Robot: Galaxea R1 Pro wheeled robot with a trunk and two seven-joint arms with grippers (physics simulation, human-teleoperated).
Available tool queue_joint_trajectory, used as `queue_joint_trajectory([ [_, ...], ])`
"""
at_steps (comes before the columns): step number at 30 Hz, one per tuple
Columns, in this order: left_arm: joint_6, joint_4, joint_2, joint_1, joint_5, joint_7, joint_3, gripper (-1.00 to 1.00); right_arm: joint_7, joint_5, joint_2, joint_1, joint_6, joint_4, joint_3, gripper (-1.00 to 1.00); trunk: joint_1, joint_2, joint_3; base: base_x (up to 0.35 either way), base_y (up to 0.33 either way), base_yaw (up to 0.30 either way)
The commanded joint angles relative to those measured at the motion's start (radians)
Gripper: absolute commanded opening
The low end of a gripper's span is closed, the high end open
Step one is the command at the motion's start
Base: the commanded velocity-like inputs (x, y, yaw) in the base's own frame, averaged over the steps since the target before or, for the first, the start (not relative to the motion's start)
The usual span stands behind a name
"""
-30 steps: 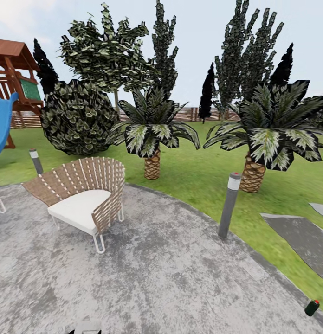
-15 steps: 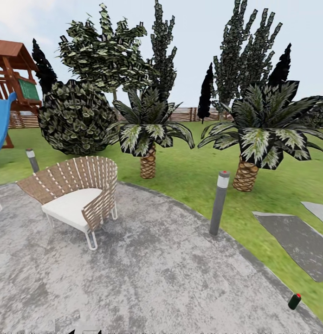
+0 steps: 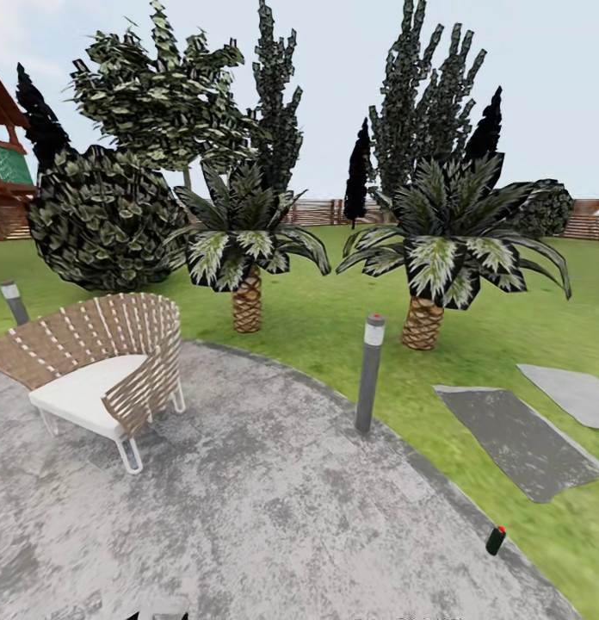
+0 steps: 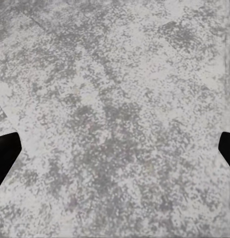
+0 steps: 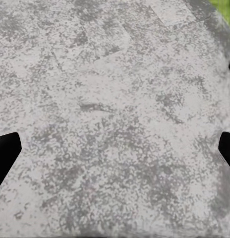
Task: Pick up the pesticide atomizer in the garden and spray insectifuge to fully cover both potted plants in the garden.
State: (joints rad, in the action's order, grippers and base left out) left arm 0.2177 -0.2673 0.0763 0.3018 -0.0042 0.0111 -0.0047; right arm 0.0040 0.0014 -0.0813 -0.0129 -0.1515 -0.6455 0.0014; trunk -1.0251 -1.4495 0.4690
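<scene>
Both grippers, left and right, hang spread wide with nothing between the fingers, over bare grey patio. The dark, red-capped pesticide atomizer stands at the patio's rim beside the lawn, well apart from either gripper.

The playhouse is cut by the frame edge (the small dark red-capped object stays unidentifiable).

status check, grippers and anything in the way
Both grippers open, empty, over the patio. Small dark bottle with red cap at patio edge, right. Bollard light and chair ahead.
</scene>
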Motion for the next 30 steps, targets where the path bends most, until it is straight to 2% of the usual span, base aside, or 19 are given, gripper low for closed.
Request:
queue_joint_trajectory([
  [1,0.003,0.0,0.0,0.0,0.0,0.001,0.0,1.0,0.0,0.0,0.0,-0.001,-0.003,0.001,0.0,1.0,0.0,-0.001,0.001,0.0,-0.27,-0.272],
  [14,0.003,0.001,0.0,0.0,-0.002,0.001,-0.001,1.0,0.0,0.0,0.0,-0.001,-0.003,0.001,0.0,1.0,0.0,-0.001,0.003,0.0,-0.27,-0.272],
  [30,0.003,0.002,0.0,0.0,-0.002,0.001,-0.001,1.0,0.001,0.0,0.0,-0.001,-0.003,0.002,0.0,1.0,0.0,-0.001,0.019,0.0,-0.271,-0.246],
])
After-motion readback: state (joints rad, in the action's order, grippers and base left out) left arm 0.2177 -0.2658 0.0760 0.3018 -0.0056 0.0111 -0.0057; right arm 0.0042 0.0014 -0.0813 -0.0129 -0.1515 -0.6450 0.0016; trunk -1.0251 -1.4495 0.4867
